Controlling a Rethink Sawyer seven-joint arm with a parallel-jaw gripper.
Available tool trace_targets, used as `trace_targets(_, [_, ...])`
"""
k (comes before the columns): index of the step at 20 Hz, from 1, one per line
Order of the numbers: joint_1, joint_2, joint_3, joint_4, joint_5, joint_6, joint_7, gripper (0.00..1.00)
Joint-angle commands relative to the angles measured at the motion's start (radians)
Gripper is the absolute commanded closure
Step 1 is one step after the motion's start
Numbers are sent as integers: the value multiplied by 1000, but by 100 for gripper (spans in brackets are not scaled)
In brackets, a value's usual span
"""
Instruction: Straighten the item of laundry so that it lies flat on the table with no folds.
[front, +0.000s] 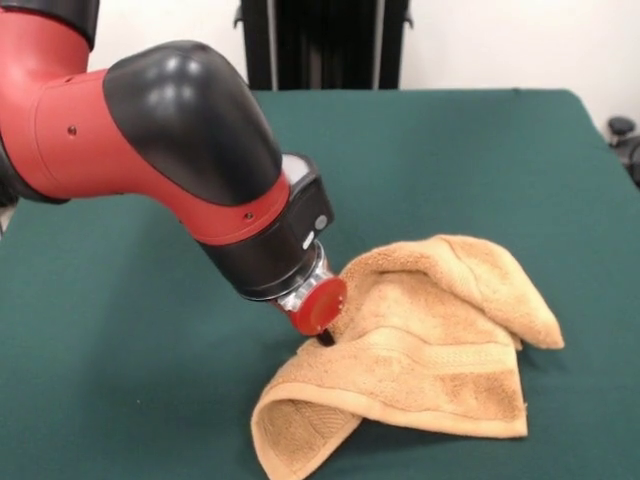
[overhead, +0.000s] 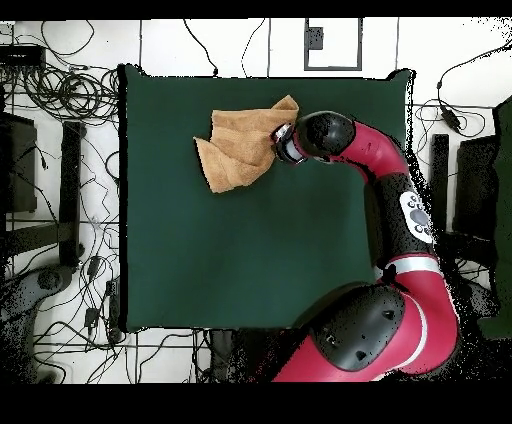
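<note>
The towel (front: 430, 340) lay rumpled on the green tabletop (front: 120, 380), close to the edge nearest the front camera and a little to that view's right. It was far from flat: one corner curled under itself at the front left, showing a hollow fold, and the upper layer was draped over the lower one in a thick hump towards the right. A woven band ran across the visible lower layer.

The gripper (front: 323, 335) was down at the towel's left edge, where the curled-up side met the hump. Only a dark tip showed below the red disc (front: 318, 304) on the wrist, so I could not tell whether it was apart, together, or pinching cloth.

The step in hand looked like taking hold of that edge to spread the towel. To do it well, the grip should catch only the top layer, not both, or the fold would simply travel with it. Then a low, slow pull away from the hump, out towards the open tabletop, would probably let the weight of the lower layer anchor it while the upper layer peeled back. Lifting high risked dragging the whole towel along.
</note>
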Motion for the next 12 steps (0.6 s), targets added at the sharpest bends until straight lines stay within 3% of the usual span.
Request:
trace_targets(1, [104,166,56,67,-60,-289,-99,100])
trace_targets(7, [255,8,-108,73,-60,-97,143,100])
trace_targets(12, [319,-46,-181,66,-23,-11,194,100])
